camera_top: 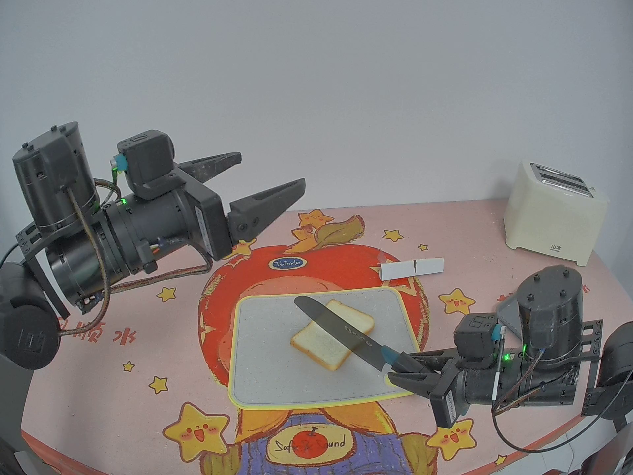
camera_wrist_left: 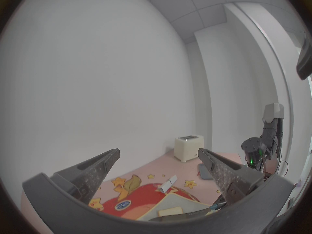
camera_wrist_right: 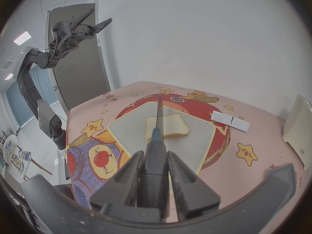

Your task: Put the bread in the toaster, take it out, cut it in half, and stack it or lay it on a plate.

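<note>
One slice of bread [camera_top: 332, 335] lies flat, in one piece, on the grey cutting board [camera_top: 264, 364] at the middle of the desk [camera_top: 99, 364]. The right gripper [camera_top: 399, 371], low at the near right, pinches the handle of a knife [camera_top: 343, 332]. The dark blade runs diagonally over the slice towards the far left; whether its edge touches the bread cannot be told. The left gripper [camera_top: 270, 171] hangs high over the far left of the desk, fingers spread wide, holding nothing.

A cream toaster [camera_top: 555, 212] stands at the far right corner, slots upward, well apart from the board. Between board and toaster lies a white paper strip [camera_top: 412, 268]. The desk cover carries a cartoon apple, stars and several printed labels, and the toaster's front bears a small mark.

A grey flat object [camera_top: 506, 313] near the toaster is largely hidden behind the right arm, so its kind cannot be told. The blade covers the middle of the slice.
</note>
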Tool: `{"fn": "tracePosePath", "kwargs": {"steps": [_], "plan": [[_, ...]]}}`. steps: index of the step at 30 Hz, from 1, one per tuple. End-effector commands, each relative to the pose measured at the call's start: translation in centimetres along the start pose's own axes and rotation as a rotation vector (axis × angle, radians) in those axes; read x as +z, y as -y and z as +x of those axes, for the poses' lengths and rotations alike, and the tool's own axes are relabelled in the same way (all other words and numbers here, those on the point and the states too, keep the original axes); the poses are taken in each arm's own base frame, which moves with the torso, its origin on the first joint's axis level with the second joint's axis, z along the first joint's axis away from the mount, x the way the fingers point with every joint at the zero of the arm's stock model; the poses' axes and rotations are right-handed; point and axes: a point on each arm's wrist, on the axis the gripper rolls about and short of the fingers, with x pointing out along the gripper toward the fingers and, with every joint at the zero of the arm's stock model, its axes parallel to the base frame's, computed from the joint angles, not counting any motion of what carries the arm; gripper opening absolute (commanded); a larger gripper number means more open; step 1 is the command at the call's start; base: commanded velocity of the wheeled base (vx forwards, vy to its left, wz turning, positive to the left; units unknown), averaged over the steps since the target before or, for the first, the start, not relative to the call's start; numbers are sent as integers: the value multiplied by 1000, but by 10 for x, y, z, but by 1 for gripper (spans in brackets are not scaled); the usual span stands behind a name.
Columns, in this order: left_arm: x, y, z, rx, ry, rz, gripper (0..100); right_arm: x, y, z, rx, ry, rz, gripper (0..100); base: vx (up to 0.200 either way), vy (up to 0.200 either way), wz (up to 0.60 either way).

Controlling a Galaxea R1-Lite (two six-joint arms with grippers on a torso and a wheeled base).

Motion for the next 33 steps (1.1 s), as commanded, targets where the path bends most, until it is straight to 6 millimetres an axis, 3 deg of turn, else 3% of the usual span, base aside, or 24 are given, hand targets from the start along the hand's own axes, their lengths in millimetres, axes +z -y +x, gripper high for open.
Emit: {"fn": "tracePosePath", "kwargs": {"steps": [1,9,10,16,27,33], "plan": [[-15,-2,15,10,-53,-15,100,-1,-1,0,0,-3,-2,0,0,0,0],[-44,-11,44,37,-107,-52,100,-1,0,0,-6,-2,-2,0,0,0,0],[-47,-12,47,40,-112,-51,0,-1,0,0,-7,-2,-1,0,0,0,0],[-58,-6,61,12,-118,-50,0,-1,-1,0,-4,-5,-2,0,0,0,0],[-84,3,50,-6,-214,-72,0,4,0,-5,-1,24,10,0,0,0,0],[-84,4,50,-6,-213,-74,0,9,-1,-3,-4,38,11,0,0,0,0]]}}
